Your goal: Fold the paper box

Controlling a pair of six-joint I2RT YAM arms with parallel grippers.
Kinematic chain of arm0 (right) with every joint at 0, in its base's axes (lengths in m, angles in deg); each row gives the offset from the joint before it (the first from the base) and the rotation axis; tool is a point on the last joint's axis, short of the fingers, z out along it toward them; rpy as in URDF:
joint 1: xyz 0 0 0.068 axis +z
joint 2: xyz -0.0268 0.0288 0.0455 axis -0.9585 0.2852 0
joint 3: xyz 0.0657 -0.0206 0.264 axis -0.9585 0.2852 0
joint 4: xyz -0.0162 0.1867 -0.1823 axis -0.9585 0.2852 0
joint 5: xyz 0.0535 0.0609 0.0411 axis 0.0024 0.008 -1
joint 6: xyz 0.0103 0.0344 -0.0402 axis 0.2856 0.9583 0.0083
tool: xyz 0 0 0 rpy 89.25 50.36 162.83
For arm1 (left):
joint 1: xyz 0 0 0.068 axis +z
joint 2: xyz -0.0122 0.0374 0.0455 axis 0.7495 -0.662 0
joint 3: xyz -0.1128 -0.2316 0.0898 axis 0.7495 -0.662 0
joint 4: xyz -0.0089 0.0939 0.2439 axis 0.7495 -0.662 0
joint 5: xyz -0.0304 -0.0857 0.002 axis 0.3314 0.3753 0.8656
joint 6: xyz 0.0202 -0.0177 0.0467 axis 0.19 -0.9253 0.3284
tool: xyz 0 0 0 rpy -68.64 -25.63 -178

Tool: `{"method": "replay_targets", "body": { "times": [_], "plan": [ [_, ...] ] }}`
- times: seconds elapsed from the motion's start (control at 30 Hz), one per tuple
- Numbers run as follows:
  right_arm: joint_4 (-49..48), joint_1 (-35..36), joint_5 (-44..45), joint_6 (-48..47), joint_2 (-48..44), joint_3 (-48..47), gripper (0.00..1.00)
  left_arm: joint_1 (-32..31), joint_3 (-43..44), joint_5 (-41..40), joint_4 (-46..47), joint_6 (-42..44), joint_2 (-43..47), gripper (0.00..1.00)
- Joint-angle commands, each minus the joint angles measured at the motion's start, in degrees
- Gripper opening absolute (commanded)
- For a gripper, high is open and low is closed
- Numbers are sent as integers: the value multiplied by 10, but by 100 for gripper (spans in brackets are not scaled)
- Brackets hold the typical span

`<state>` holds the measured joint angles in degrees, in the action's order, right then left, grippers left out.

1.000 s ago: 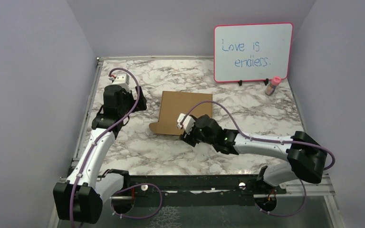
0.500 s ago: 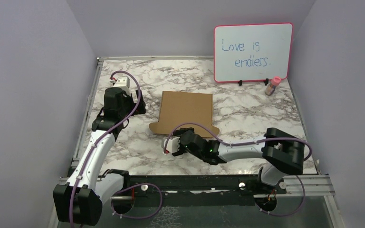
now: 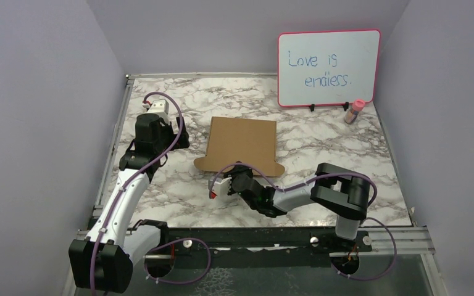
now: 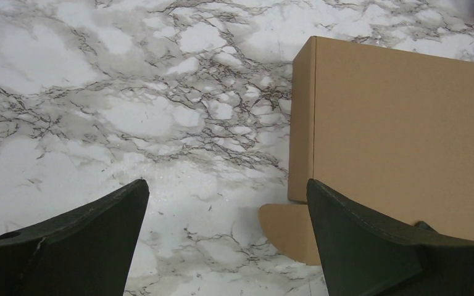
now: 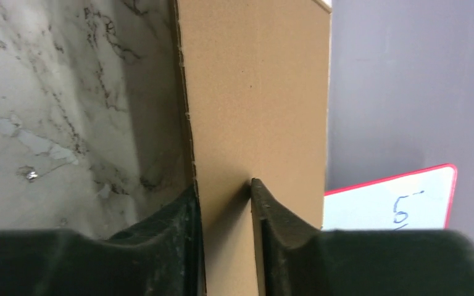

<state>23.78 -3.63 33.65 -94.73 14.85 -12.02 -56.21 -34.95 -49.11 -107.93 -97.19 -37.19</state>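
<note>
Paper box (image 5: 253, 92) edge inside closing right claw (image 5: 223, 188); left claw (image 4: 226, 183) nearby, spread.

The paper box (image 3: 242, 143) is plain brown, the table (image 3: 179, 198) grey-veined white marble, the whiteboard (image 3: 328, 68) pink-framed.

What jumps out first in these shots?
The brown paper box lies mid-table, a rounded tab poking out at its near-left corner. The right gripper is at its near edge, fingers either side of a cardboard panel; the left gripper hangs wide open to its left. A pink-framed whiteboard reading "Love is endless." stands far right.
</note>
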Motion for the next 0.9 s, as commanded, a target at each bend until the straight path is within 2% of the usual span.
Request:
{"method": "replay_targets", "body": {
  "times": [0.0,0.2,0.4,0.63,0.87],
  "plan": [
    [-54,4,36,-9,3,4,30,0,-7,-9,5,5,11,99],
    [25,4,17,16,-42,-12,2,1,-8,-11,5,6,17,99],
    [136,4,-27,58,-101,-35,1,2,-8,-13,6,4,21,99],
    [219,3,-72,92,-156,-56,1,1,-6,-21,6,1,28,99],
    [358,-10,-132,136,-191,-122,1,4,11,-24,8,-2,32,98]
  ]
}}
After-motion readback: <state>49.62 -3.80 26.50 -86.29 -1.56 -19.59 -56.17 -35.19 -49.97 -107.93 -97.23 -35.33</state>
